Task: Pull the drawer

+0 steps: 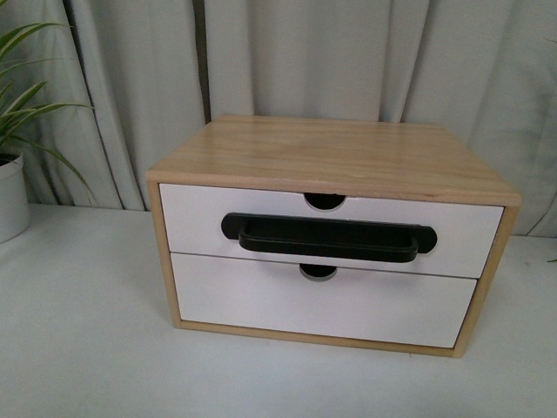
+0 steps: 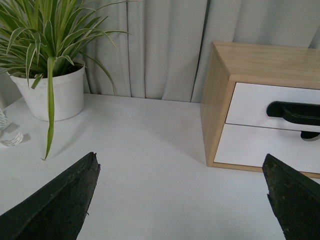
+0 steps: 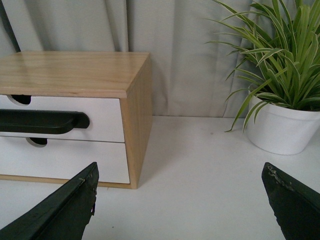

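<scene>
Subject: a two-drawer wooden cabinet (image 1: 335, 152) standing on a white worktop (image 1: 87, 348), centre of the front view, turned slightly so that its front runs down toward the right.
Drawer: the drawer (image 1: 196, 222) is the upper of the two, just above centre frame. Its white front lies level with the cabinet frame, with no gap seen around it.
Handle: a long black bar handle (image 1: 329, 237) runs across most of the drawer front.
Notch: a half-round notch (image 1: 325, 201) is cut into the front's top edge, directly above the handle.
Lower drawer front: the lower drawer front (image 1: 348, 306) is white with no handle. A small half-round cut sits at its top edge.
Left pincer: the left pincer (image 2: 180, 159) has its dark fingers (image 2: 55, 205) spread wide with nothing between them. It is above bare worktop, apart from the cabinet.
Right pincer: the right pincer (image 3: 180, 167) is likewise spread wide and holds nothing, clear of the cabinet.
Backdrop: a pale grey curtain (image 1: 365, 52) fills the top of the front view.
Plants: one potted spider plant (image 1: 10, 196) is at the far left edge of the front view. A second potted spider plant (image 3: 282, 100) stands well apart from the cabinet's other side.
</scene>
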